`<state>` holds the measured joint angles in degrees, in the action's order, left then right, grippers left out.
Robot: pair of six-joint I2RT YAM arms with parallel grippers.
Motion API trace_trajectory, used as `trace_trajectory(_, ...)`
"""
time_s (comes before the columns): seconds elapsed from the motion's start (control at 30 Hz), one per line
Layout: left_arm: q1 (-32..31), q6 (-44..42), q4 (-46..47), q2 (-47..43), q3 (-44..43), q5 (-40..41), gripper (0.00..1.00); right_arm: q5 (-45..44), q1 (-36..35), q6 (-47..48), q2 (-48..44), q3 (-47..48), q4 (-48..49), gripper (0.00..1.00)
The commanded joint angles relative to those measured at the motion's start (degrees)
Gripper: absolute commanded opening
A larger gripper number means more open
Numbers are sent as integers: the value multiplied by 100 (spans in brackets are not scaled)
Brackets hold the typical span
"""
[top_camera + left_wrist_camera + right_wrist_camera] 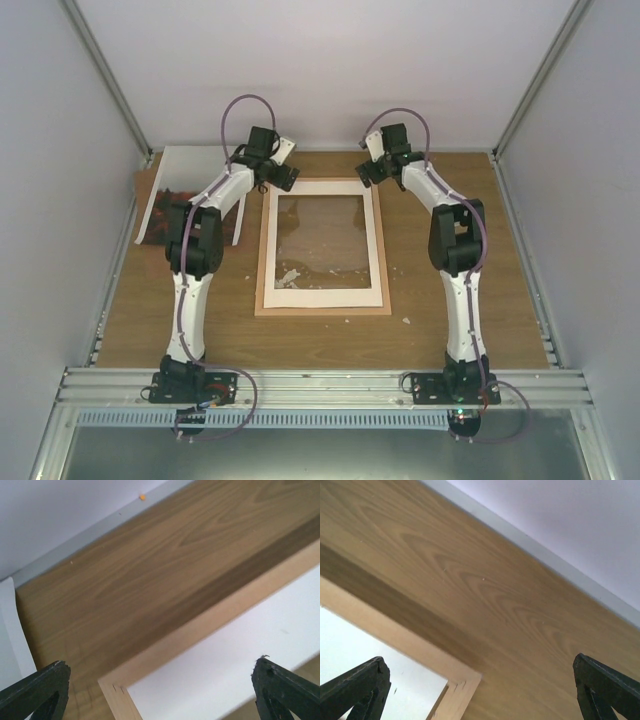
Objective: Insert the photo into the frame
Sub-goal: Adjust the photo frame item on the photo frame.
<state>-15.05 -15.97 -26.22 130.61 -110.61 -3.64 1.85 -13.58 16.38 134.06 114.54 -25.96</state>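
Wide-open left pincer [160, 690] and right pincer [480, 690] over the far corners of the frame [324, 311] on the table [450, 335].

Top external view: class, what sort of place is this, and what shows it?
Probably a robot lab cell: the left arm and right arm bolted to a metal rail, plain white walls enclosing the wooden table.

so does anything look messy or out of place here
Yes: small white scraps lie inside the frame, on its clear pane by the near-left corner, and a few more on the table to its right. They look like stray debris.
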Motion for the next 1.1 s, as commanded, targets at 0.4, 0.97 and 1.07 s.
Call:
trace_trajectory(0.4,21,82,261,988,-1032,319,99,-105,39,74,892,568,243,100)
trace_trajectory(0.97,1,-74,381,604,-232,266,99,61,32,218,181,-603,477,100)
trace_trajectory(1.07,5,-69,376,534,-249,285,99,18,33,209,120,-577,467,99)
